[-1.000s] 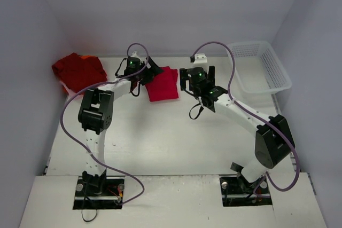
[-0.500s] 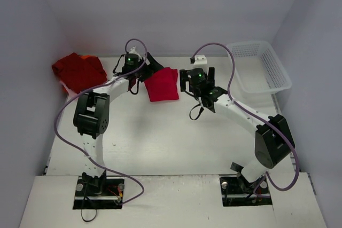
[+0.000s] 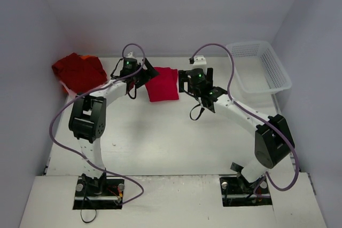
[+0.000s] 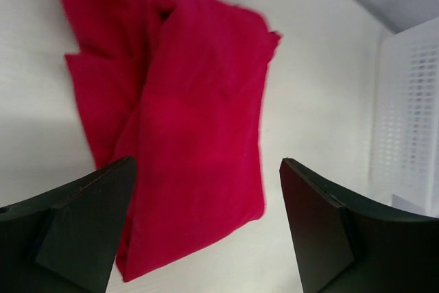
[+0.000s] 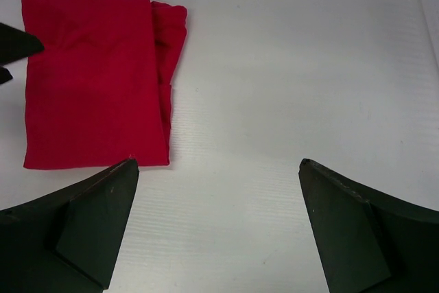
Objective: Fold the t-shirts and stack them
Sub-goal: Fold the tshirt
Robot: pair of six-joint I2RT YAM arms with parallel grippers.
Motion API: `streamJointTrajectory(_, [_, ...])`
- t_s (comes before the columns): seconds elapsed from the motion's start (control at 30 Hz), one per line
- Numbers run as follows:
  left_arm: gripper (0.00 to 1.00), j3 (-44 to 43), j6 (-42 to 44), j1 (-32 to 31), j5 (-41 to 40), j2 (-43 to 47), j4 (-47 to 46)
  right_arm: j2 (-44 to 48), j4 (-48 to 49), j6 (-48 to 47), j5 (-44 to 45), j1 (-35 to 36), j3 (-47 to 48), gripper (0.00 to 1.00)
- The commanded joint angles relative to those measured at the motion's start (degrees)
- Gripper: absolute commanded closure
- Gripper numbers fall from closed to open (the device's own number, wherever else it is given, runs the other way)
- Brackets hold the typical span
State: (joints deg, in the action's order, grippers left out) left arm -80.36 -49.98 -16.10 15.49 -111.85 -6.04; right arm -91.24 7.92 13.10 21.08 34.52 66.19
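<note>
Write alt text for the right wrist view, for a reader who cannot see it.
A folded red t-shirt lies flat on a white table, upper left of the view. The right gripper's two dark fingers stand wide apart in the bottom corners, holding nothing.

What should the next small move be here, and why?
Probably lower the left gripper onto the folded shirt and close: its jaws stand open beside it, nothing is held, and the shirt pile lies apart at far left.
</note>
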Motion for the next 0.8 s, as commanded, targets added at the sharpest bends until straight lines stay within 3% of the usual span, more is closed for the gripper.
streamJointTrajectory(0.0, [0.20,0.29,-0.47,0.28,-1.07,1.46,-1.61,-0.86,2.45,0.08,-0.69,-0.25,2.88,0.00])
streamJointTrajectory(0.77, [0.20,1.43,3.04,2.21,-5.11,0.76,2.35,-27.32,2.45,-1.15,-3.59,-0.95,25.56,0.00])
